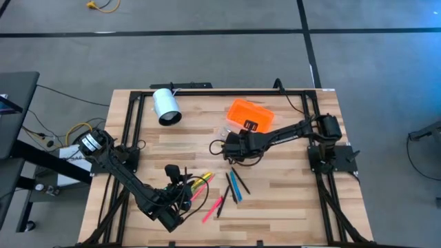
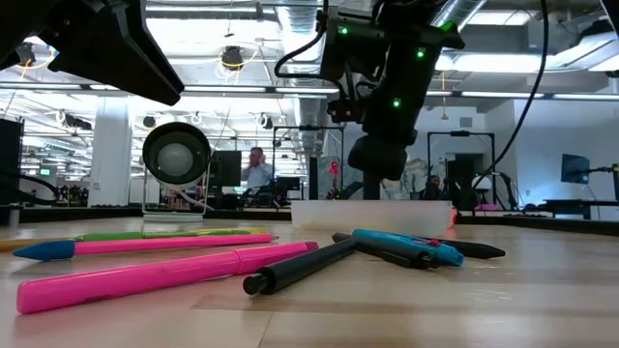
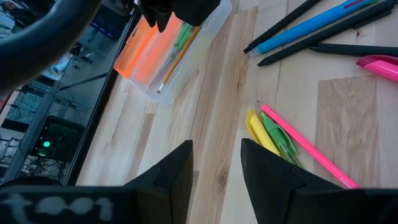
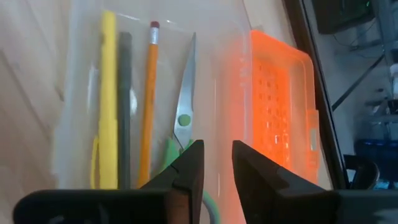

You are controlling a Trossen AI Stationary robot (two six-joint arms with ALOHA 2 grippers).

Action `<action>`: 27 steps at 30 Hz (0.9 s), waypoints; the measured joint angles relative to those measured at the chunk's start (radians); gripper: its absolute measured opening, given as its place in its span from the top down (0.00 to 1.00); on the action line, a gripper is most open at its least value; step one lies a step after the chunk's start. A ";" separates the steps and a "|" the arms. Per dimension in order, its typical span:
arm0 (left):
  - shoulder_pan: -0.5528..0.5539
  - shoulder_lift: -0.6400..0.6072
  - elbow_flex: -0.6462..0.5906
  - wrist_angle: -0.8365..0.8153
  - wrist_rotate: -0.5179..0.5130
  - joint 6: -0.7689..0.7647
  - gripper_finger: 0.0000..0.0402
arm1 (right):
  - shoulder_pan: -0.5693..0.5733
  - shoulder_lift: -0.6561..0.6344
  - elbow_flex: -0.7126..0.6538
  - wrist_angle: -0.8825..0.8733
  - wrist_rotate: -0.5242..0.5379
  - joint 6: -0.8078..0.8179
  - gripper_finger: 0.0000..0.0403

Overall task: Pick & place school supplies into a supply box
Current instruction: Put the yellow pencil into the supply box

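Note:
The supply box lies open at the table's middle, its orange lid (image 1: 249,114) beside its clear base (image 4: 81,93). In the base lie a yellow pen (image 4: 109,93), a black pen (image 4: 125,93), an orange pencil (image 4: 149,93) and the green-handled scissors (image 4: 185,106). My right gripper (image 4: 217,168) hangs open over the base, its fingers just above the scissors' handle end. My left gripper (image 3: 217,162) stands open over bare wood near yellow, green and pink pens (image 3: 273,134). Blue and black pens (image 1: 236,186) and pink ones (image 1: 213,205) lie loose near the front.
A white lamp stands at the far left of the table. A black frame (image 1: 131,124) runs along the table's edges. Bare wood shows between the box and the loose pens.

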 joint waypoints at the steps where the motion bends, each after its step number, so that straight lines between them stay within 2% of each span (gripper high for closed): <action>1: 0.000 0.000 0.000 0.000 0.000 0.000 0.68 | 0.009 0.000 0.000 0.003 0.011 -0.002 0.81; 12: 0.002 0.000 0.000 0.000 0.037 -0.004 0.68 | 0.157 -0.026 0.000 0.026 0.204 -0.054 0.81; 14: 0.005 0.000 0.000 0.000 0.082 -0.027 0.68 | 0.182 -0.051 0.001 0.027 0.206 -0.047 0.81; 19: 0.020 0.000 0.000 0.000 0.269 -0.092 0.68 | 0.258 -0.124 0.000 0.047 0.219 -0.043 0.81; 27: 0.020 0.000 -0.007 0.003 0.459 -0.173 0.68 | 0.405 -0.237 0.000 0.026 0.261 -0.044 0.81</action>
